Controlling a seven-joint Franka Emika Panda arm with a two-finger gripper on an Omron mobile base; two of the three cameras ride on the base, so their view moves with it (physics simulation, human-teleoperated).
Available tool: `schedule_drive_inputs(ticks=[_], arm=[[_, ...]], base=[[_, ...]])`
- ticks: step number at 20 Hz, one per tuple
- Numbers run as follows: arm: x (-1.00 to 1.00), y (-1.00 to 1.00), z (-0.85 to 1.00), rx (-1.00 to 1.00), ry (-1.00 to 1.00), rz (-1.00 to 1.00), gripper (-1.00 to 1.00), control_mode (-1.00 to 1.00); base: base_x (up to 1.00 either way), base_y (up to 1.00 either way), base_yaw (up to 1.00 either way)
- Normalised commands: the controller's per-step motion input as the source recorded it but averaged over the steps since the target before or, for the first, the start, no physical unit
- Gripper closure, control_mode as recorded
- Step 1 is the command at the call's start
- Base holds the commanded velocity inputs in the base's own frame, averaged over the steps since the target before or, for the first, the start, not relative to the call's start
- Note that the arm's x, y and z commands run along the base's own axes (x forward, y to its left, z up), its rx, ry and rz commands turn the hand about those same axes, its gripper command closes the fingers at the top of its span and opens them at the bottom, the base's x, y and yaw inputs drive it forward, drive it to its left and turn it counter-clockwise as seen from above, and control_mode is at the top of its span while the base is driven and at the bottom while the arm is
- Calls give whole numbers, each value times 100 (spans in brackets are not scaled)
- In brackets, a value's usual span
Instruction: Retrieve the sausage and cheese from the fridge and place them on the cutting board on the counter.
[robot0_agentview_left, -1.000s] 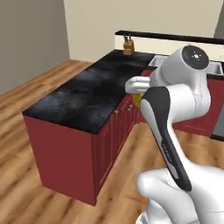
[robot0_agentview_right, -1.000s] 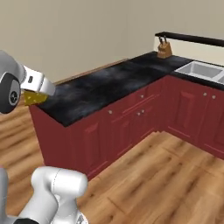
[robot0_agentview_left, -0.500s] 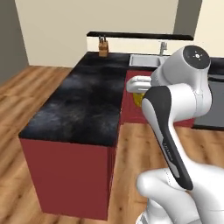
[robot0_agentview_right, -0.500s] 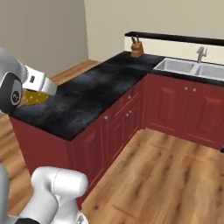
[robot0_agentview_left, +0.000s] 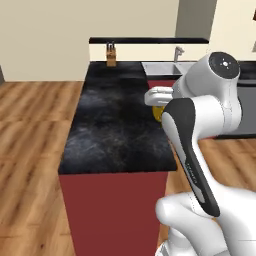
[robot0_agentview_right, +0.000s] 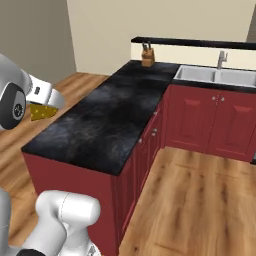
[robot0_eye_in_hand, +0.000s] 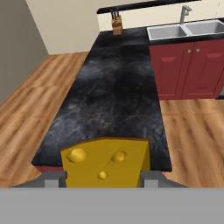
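A bright yellow cheese (robot0_eye_in_hand: 105, 164) wedge with holes sits between my two fingertips, and my gripper (robot0_eye_in_hand: 103, 179) is shut on it. From the right base view the cheese (robot0_agentview_right: 42, 113) hangs in the air just off the near left corner of the counter (robot0_agentview_right: 105, 120). In the left base view a sliver of cheese (robot0_agentview_left: 157, 113) peeks from behind my white arm, over the counter's (robot0_agentview_left: 115, 125) right edge. The black marbled counter (robot0_eye_in_hand: 118, 96) stretches away ahead of the hand. The sausage, fridge and cutting board are out of view.
A wooden knife block (robot0_agentview_right: 147, 56) stands at the counter's far end by a low back wall. A steel sink (robot0_agentview_right: 215, 75) with a faucet (robot0_agentview_right: 222, 59) lies to the right over dark red cabinets (robot0_agentview_right: 200, 120). Wooden floor surrounds the counter.
The whole scene has swung across both base views, so the base has moved; the counter now runs straight away from me. The cheese stays in the gripper.
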Motion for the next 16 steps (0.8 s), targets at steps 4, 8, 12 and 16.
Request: schedule_drive_inputs(ticks=[4, 8, 12, 16], arm=[[0, 0, 0, 0, 0, 0, 100, 100], [0, 0, 0, 0, 0, 0, 100, 100], [0, 0, 0, 0, 0, 0, 100, 100], [0, 0, 0, 0, 0, 0, 100, 100]], base=[[6, 100, -35], [9, 69, -38], [17, 21, -39], [23, 7, -47]])
